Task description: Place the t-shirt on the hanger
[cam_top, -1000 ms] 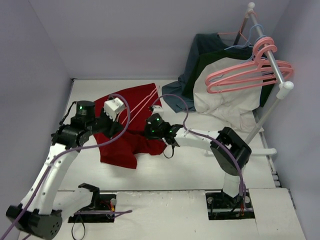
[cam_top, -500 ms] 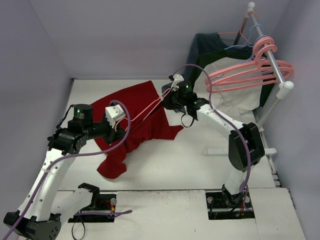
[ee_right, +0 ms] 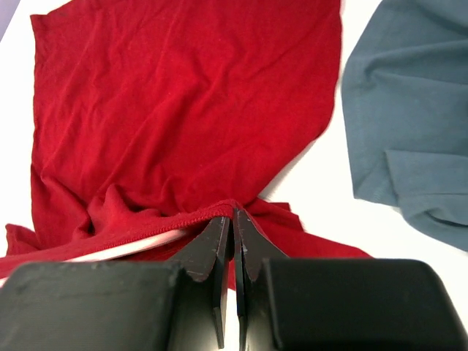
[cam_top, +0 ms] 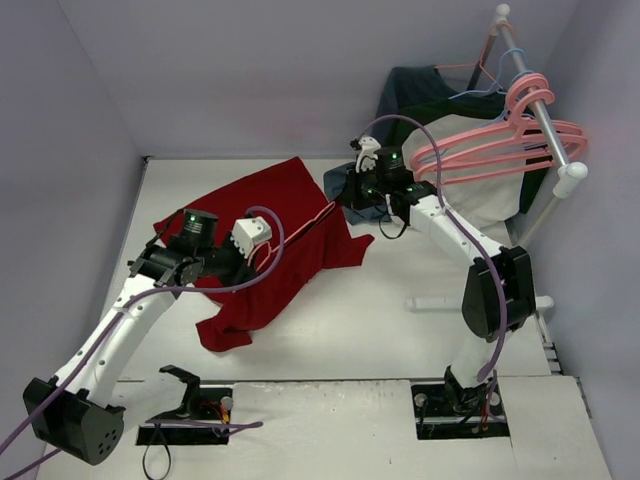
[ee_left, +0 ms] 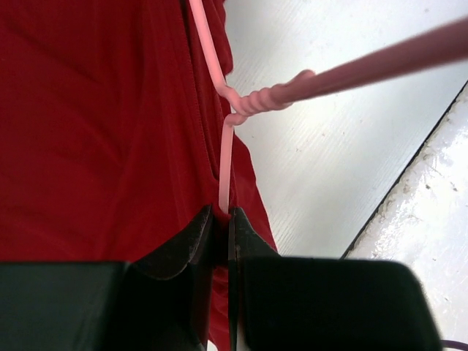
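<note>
The deep-red t-shirt [cam_top: 290, 215] lies stretched across the table's middle, one end bunched near the front left. A slim pink hanger [cam_top: 310, 220] runs diagonally over it. In the left wrist view my left gripper [ee_left: 223, 213] is shut on the hanger [ee_left: 256, 100] wire just below its twisted neck, with the t-shirt [ee_left: 102, 131] beneath. From above, the left gripper [cam_top: 268, 256] sits at the hanger's near end. My right gripper [cam_top: 346, 195] is at the shirt's back right corner. It [ee_right: 234, 213] is shut on the t-shirt [ee_right: 183, 95] hem, with a pink hanger arm [ee_right: 124, 248] showing under that hem.
A clothes rack [cam_top: 535, 100] stands at the back right with several pink hangers [cam_top: 500, 150] and a thin blue hanger [cam_top: 490, 85]. A dark blue-grey garment [cam_top: 400, 100] and a cream one [cam_top: 470, 205] hang there, draping onto the table beside my right gripper. The rack's foot [cam_top: 440, 302] lies to the right.
My right gripper has swung from the table's middle to the back right, pulling the shirt's hem along and stretching the cloth out. The left gripper shifted slightly right with the hanger.
</note>
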Robot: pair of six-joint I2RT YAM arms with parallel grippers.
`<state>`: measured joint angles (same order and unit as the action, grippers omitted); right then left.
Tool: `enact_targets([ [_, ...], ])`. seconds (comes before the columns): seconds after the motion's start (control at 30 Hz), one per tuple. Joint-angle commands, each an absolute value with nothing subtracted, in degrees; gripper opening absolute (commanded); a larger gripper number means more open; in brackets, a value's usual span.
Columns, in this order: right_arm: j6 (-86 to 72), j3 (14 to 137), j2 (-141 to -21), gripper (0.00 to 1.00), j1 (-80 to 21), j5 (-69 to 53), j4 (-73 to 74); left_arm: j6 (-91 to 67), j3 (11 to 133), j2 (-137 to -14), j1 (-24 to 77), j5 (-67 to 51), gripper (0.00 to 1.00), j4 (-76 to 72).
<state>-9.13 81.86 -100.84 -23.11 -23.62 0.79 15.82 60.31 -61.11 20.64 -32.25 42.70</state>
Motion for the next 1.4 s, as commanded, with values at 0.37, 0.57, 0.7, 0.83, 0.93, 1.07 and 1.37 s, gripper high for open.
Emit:
enact_targets([
  [0.37,0.96,96.42,-97.26,0.0,-22.49,-23.82,5.16,18.1,68.67,-68.46,24.96,-24.64,0.0,50.45],
  [0.57,5.85,99.7,-98.48,0.0,-27.31,-27.19,9.16,27.18,79.66,-70.25,26.72,-30.72,0.0,54.78],
  [0.7,10.89,104.38,-99.22,0.0,-29.94,-26.82,15.65,31.76,87.74,-71.09,26.72,-31.21,0.0,61.0],
  [0.83,10.72,106.26,-97.79,0.0,-32.94,-28.48,17.15,32.36,90.29,-70.75,26.53,-29.07,0.0,61.08],
  [0.93,10.25,106.0,-95.95,0.0,-34.98,-29.34,17.23,33.61,90.52,-70.81,26.37,-31.1,0.0,61.0],
  [1.07,9.86,104.94,-95.52,0.0,-36.51,-29.65,17.42,34.75,85.99,-71.02,26.37,-42.5,0.0,59.56],
  [1.37,8.94,91.46,-96.5,0.0,-41.03,-29.23,17.24,33.6,74.34,-67.45,21.58,-47.72,0.0,49.75],
])
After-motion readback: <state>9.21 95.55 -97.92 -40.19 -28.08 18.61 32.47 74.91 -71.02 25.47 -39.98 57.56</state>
